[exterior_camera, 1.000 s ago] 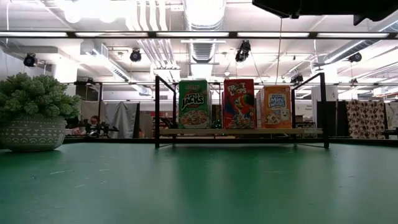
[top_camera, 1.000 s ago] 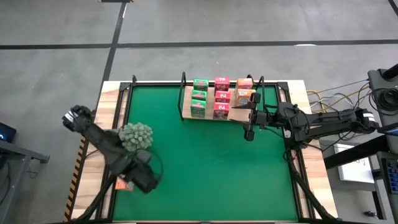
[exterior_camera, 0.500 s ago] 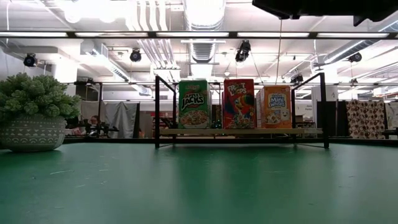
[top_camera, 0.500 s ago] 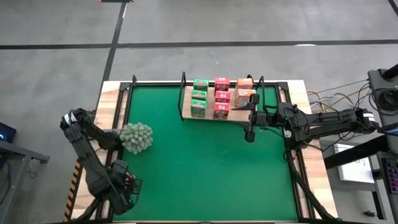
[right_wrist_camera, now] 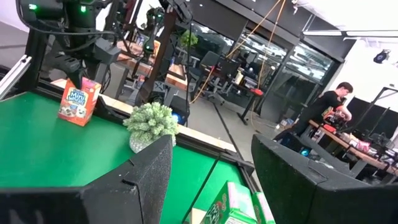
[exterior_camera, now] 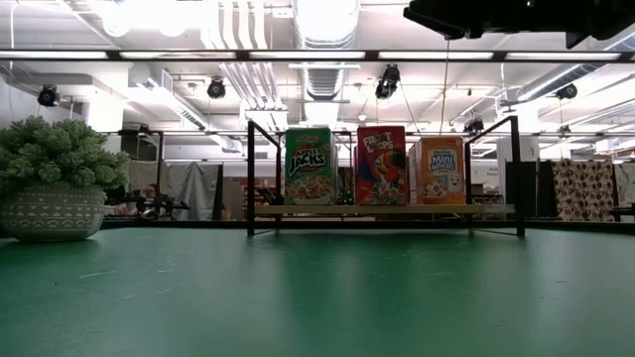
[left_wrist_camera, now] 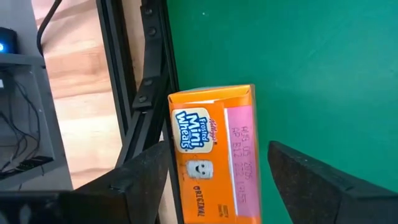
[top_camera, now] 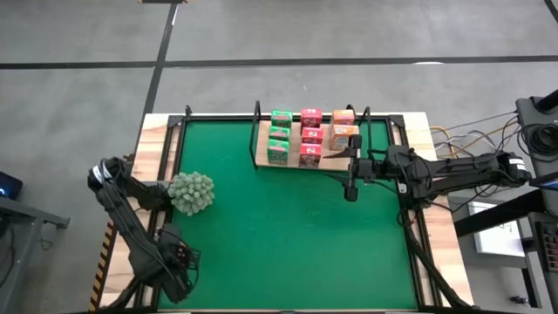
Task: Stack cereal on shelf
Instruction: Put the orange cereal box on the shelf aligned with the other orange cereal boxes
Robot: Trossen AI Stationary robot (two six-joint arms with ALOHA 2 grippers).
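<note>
One orange cereal box [left_wrist_camera: 211,149] stands upright on the green mat at the table's near left corner, also in the right wrist view [right_wrist_camera: 79,102]. My left gripper [left_wrist_camera: 217,158] hangs over it, pointing down and open, one finger on either side of the box with a gap on both sides. In the high view the left gripper [top_camera: 174,260] covers the box. The shelf [top_camera: 296,163] stands at the far middle with green [exterior_camera: 311,166], pink-red [exterior_camera: 382,166] and orange [exterior_camera: 441,171] boxes on its board. My right gripper [top_camera: 350,185] hovers open, level, before the shelf's right end.
A potted grey-green spiky plant [top_camera: 190,192] stands on the mat's left side, just beyond the left arm. A black frame rail and a wooden strip [left_wrist_camera: 81,87] run along the mat's left edge beside the box. A person [right_wrist_camera: 329,106] stands in the room behind.
My left gripper has swung from the mat near the plant toward the table's near left corner, sunk a little and rolled. It now stands over the orange box, which has stayed where it was.
</note>
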